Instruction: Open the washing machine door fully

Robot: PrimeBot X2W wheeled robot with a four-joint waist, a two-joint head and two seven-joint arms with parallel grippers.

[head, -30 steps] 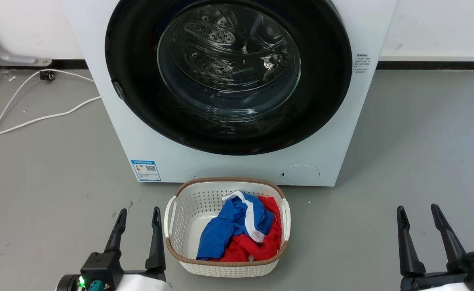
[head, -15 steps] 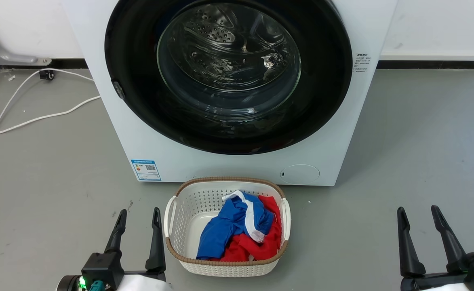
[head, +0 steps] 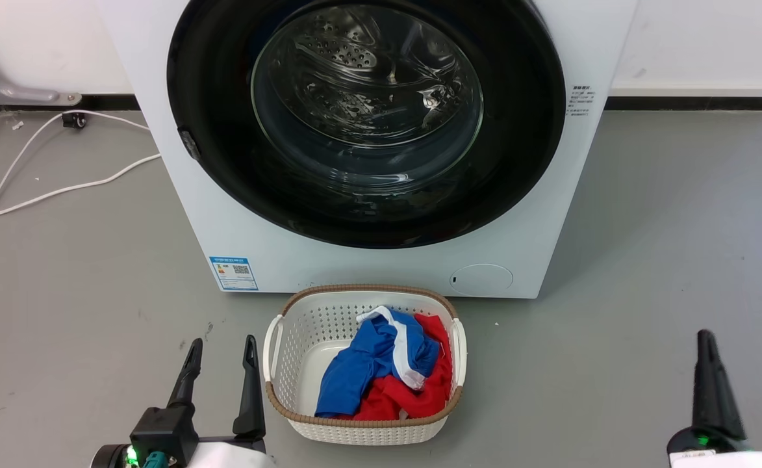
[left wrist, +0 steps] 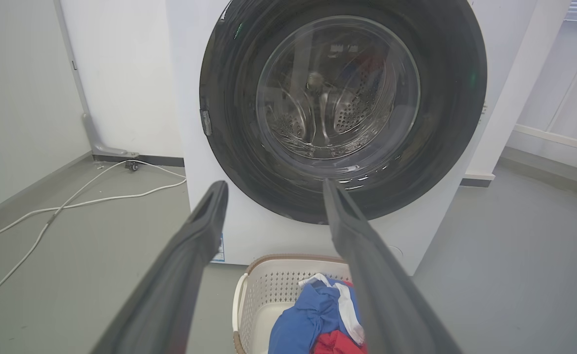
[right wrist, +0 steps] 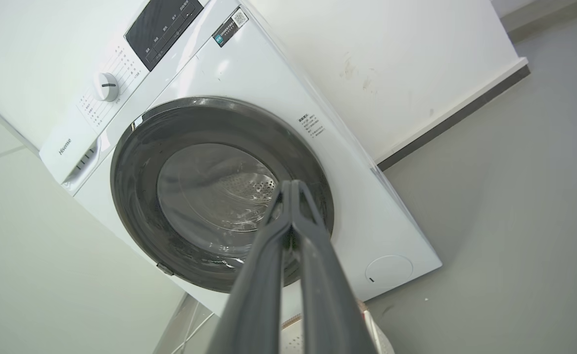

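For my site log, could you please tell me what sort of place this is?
Probably a laundry area: a white front-loading washing machine, a basket of clothes before it, and a plain grey floor.

I'm looking at a bare laundry corner — white washing machine (head: 225, 227) against plain white walls (head: 699, 39), a basket (head: 303, 338) of clothes (head: 368, 377) and loose white cables (head: 62, 190) on the grey floor (head: 647, 260).

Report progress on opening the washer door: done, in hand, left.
Done: nothing; the washing machine door sits fully shut. In hand: the right claw, shut and empty, points at the door from well short of it; the left claw hangs open beside the basket. Left: reach the door, catch its edge, swing it fully open.
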